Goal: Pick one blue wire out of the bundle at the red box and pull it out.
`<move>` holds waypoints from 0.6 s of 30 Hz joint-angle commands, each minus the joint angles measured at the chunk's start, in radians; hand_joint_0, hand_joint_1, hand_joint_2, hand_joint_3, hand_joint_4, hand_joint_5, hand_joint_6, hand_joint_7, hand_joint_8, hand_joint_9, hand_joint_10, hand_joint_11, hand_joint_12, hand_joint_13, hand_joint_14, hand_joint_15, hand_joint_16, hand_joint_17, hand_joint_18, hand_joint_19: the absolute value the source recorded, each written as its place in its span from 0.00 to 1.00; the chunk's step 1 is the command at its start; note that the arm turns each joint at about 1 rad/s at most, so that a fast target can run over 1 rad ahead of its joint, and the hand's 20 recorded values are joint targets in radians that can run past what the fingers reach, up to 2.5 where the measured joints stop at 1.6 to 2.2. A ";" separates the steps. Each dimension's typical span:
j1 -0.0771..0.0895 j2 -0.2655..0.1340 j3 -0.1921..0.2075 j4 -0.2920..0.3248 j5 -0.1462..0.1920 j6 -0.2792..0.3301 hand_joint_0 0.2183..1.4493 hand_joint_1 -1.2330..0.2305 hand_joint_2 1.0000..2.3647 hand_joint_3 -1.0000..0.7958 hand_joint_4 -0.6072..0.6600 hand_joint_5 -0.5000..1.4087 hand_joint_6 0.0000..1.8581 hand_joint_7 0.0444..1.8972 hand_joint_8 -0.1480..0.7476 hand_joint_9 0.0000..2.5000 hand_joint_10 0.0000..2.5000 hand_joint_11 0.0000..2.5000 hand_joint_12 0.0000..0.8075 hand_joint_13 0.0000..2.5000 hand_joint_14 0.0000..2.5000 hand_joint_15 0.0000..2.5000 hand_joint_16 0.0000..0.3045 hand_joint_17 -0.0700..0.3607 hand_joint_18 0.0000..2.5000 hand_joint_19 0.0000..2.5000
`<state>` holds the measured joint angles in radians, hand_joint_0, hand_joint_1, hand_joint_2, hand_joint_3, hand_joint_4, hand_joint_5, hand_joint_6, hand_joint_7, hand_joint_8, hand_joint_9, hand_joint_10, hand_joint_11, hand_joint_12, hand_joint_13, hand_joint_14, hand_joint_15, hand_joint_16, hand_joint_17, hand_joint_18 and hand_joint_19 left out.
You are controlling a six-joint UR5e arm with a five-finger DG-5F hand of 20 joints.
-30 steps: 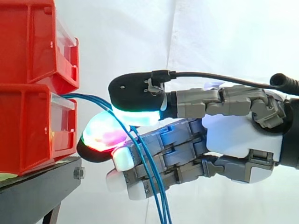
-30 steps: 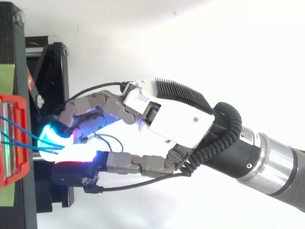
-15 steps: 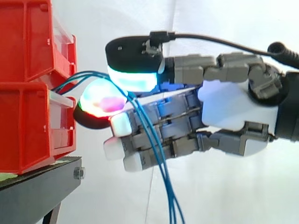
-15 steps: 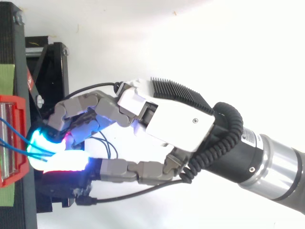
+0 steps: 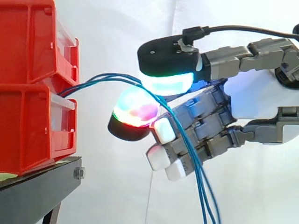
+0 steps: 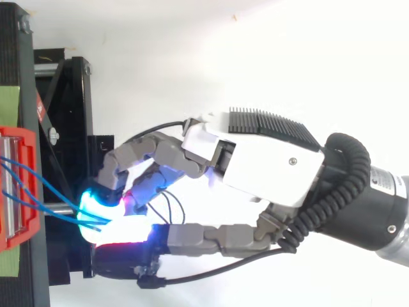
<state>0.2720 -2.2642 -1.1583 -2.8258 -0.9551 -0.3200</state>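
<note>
Two red bins (image 5: pixel 32 84) stand stacked at the left on a black stand (image 5: pixel 37 191). Blue wires (image 5: pixel 96 80) leave the gap between the bins, arch rightward and run between two glowing pads (image 5: pixel 166 81) of my hand (image 5: pixel 261 93). From there they hang down past the curled fingers to the lower edge. The hand is shut on the wires, pinching them between an upper cyan pad and a lower red-green pad. It is a short way right of the bins. From above, the wires (image 6: pixel 48 184) stretch from the red bin (image 6: pixel 16 192) to the pinch of the hand (image 6: pixel 268 166).
A white curtain hangs behind everything. The black stand frame (image 6: pixel 70 128) lies under the fingertips in the top view. A strip of green tape (image 6: pixel 7 102) sits on the stand beside the bin. Open room lies to the right of the bins.
The hand has drawn back to the right, away from the bins, and risen a little. The pinched blue wires came with it and now span a longer gap.
</note>
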 commanded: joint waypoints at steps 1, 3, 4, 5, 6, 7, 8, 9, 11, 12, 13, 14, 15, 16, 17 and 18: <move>0.000 0.011 0.000 -0.038 -0.007 0.024 0.33 0.34 0.01 0.58 0.50 0.18 0.53 0.46 0.59 0.39 0.00 0.30 0.57 0.36 0.01 0.20 0.20 0.49 0.33 0.16; -0.002 0.017 -0.001 -0.052 -0.007 0.025 0.33 0.34 0.01 0.57 0.50 0.18 0.53 0.46 0.59 0.39 0.00 0.30 0.57 0.36 0.01 0.20 0.20 0.49 0.33 0.16; -0.002 0.018 0.000 -0.058 -0.007 0.025 0.33 0.34 0.01 0.57 0.51 0.18 0.53 0.45 0.59 0.39 0.00 0.30 0.57 0.36 0.01 0.20 0.20 0.49 0.33 0.16; -0.004 0.023 0.000 -0.070 -0.007 0.030 0.33 0.34 0.01 0.57 0.51 0.18 0.53 0.45 0.59 0.39 0.00 0.30 0.57 0.36 0.01 0.20 0.20 0.49 0.33 0.16; -0.004 0.025 0.000 -0.075 -0.008 0.032 0.33 0.34 0.01 0.57 0.51 0.18 0.53 0.45 0.59 0.39 0.00 0.30 0.57 0.36 0.01 0.20 0.20 0.49 0.33 0.16; -0.004 0.028 -0.001 -0.083 -0.010 0.033 0.33 0.34 0.01 0.57 0.51 0.18 0.53 0.45 0.59 0.39 0.00 0.30 0.56 0.36 0.01 0.20 0.20 0.48 0.33 0.16; -0.004 0.031 -0.001 -0.086 -0.011 0.035 0.33 0.34 0.01 0.57 0.52 0.18 0.53 0.45 0.59 0.39 0.00 0.31 0.57 0.36 0.01 0.20 0.20 0.48 0.33 0.16; -0.007 0.037 0.000 -0.098 -0.016 0.036 0.33 0.34 0.01 0.56 0.52 0.18 0.53 0.45 0.59 0.39 0.00 0.30 0.56 0.36 0.01 0.20 0.20 0.48 0.33 0.16; -0.007 0.043 0.000 -0.110 -0.019 0.036 0.33 0.34 0.01 0.56 0.52 0.17 0.53 0.45 0.59 0.39 0.00 0.30 0.56 0.36 0.01 0.20 0.20 0.48 0.33 0.16; -0.008 0.045 -0.001 -0.118 -0.022 0.036 0.33 0.34 0.01 0.56 0.52 0.17 0.53 0.45 0.59 0.39 0.00 0.31 0.56 0.36 0.01 0.20 0.20 0.48 0.33 0.15; -0.008 0.052 -0.001 -0.130 -0.024 0.036 0.33 0.34 0.01 0.56 0.53 0.17 0.53 0.45 0.59 0.39 0.00 0.30 0.56 0.36 0.01 0.20 0.20 0.48 0.33 0.16; -0.008 0.052 -0.001 -0.141 -0.025 0.036 0.33 0.34 0.01 0.56 0.53 0.17 0.53 0.45 0.59 0.39 0.00 0.30 0.56 0.36 0.01 0.20 0.20 0.48 0.33 0.16; -0.010 0.057 -0.001 -0.145 -0.025 0.036 0.33 0.34 0.01 0.56 0.53 0.17 0.53 0.45 0.59 0.39 0.00 0.30 0.56 0.36 0.01 0.20 0.20 0.48 0.33 0.16; -0.011 0.058 -0.001 -0.153 -0.024 0.035 0.33 0.34 0.01 0.56 0.53 0.17 0.53 0.45 0.59 0.39 0.00 0.30 0.56 0.36 0.01 0.20 0.20 0.48 0.33 0.16; -0.013 0.058 -0.001 -0.159 -0.024 0.033 0.33 0.34 0.01 0.56 0.53 0.17 0.53 0.45 0.59 0.39 0.00 0.30 0.56 0.36 0.01 0.20 0.20 0.48 0.32 0.16; -0.016 0.060 -0.001 -0.161 -0.025 0.033 0.33 0.34 0.01 0.56 0.53 0.17 0.53 0.45 0.58 0.39 0.00 0.30 0.56 0.36 0.01 0.20 0.20 0.48 0.32 0.16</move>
<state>0.2613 -2.2093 -1.1592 -2.9707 -0.9784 -0.2853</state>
